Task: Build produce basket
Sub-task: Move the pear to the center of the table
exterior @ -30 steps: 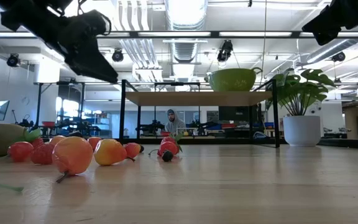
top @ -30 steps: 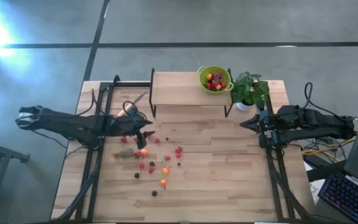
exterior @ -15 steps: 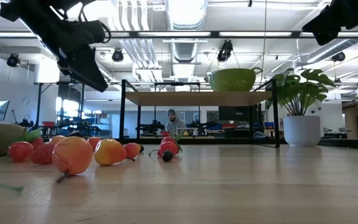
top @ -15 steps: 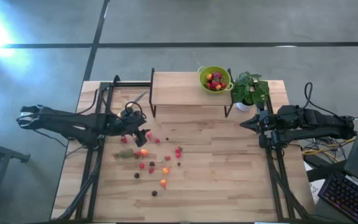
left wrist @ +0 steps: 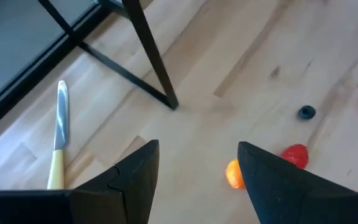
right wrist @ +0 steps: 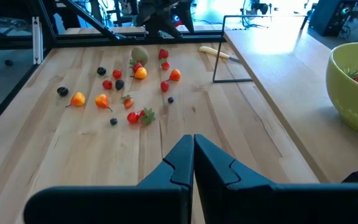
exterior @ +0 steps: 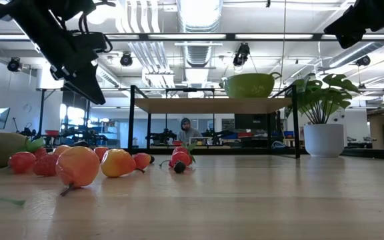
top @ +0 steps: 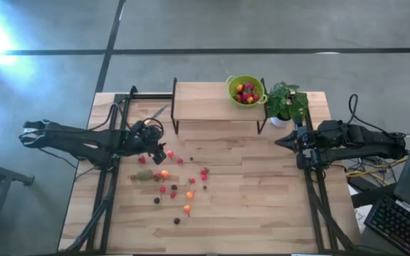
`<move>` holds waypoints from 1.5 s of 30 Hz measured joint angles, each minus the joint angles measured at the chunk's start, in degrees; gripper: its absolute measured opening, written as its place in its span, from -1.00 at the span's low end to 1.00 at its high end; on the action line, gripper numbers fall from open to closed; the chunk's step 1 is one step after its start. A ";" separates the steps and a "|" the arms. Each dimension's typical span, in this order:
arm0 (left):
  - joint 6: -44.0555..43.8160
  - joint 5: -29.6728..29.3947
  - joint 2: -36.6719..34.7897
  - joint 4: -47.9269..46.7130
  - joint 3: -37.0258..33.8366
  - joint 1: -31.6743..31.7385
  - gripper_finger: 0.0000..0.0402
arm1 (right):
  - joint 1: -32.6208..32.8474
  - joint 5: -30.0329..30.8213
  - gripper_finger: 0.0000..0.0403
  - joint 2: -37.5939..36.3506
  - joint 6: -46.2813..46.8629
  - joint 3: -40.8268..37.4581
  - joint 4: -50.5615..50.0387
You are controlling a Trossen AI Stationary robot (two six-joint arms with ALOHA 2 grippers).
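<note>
While the left hand (top: pixel 164 151) hangs above the tabletop (top: pixel 262 213) with its 2 fingers parted and nothing between them, the loose produce (top: pixel 173 186) lies just past it, mostly toward 4 and 5 o'clock in the high view. The nearest pieces are an orange berry (left wrist: pixel 234 174) and a red berry (left wrist: pixel 296 155), close to the fingertips in the left wrist view, with a dark berry (left wrist: pixel 307 112) a little beyond. The oval kiwi-like fruit (top: pixel 144 176) lies at about 6 o'clock from this hand, its long axis running 3 to 9 o'clock. So the left arm is clearly the nearer one for the next pick, I think.

At 11 o'clock from the hand lies a yellow-handled knife (left wrist: pixel 57 144), beside the foot of the black-framed shelf (top: pixel 216 100). Farther off, at about 2 o'clock, the produce basket (top: pixel 246 90) stands on that shelf, already holding some fruit, so the frame must be cleared from above. The potted plant (top: pixel 285 104) stands just beside it. The right hand (top: pixel 279 141) waits at 3 o'clock, fingers closed and empty.
</note>
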 joint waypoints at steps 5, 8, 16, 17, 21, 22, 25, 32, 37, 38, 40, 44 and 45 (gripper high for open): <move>2.39 -0.39 0.00 -0.29 -0.02 0.00 0.12 | 0.02 -0.01 -0.96 0.00 0.00 0.00 0.00; 4.75 -0.40 0.00 -0.27 -0.07 0.00 0.12 | 0.00 0.00 -0.96 0.00 0.00 0.00 0.00; 12.41 0.41 0.53 -0.27 -0.26 -0.02 0.12 | 0.02 0.00 -0.96 0.00 0.00 0.00 0.00; 12.40 0.41 0.83 -0.21 -0.26 -0.02 0.12 | 0.00 0.00 -0.96 0.00 0.00 0.00 0.00; 9.74 1.93 2.89 0.22 -0.26 -0.02 0.12 | 0.00 -0.02 -0.96 0.00 0.00 0.00 0.00; 7.75 2.13 3.66 0.54 -0.26 -0.02 0.12 | 0.00 0.00 -0.96 0.00 0.00 0.00 0.00; 0.25 2.27 6.35 1.88 -0.28 -0.02 0.12 | 0.02 -0.02 -0.96 0.00 0.00 0.00 0.00; -18.45 5.12 13.86 3.34 -0.27 0.02 0.12 | 0.02 -0.02 -0.96 0.00 0.00 0.00 0.00; -27.03 6.96 17.23 3.31 -0.23 0.27 0.12 | 0.01 -0.01 -0.96 0.00 0.00 0.00 0.00; -27.31 7.12 17.57 3.33 -0.12 0.33 0.12 | 0.01 0.00 -0.96 0.00 0.00 0.00 0.00; -28.13 7.09 18.02 3.54 0.26 0.37 0.12 | 0.00 0.00 -0.96 0.00 0.00 0.00 0.00; -31.29 7.25 18.49 4.40 0.62 0.37 0.12 | 0.01 -0.01 -0.96 0.00 0.00 0.00 0.00; -31.71 7.27 18.49 4.98 0.68 0.37 0.12 | 0.00 0.00 -0.96 0.00 0.00 0.00 0.00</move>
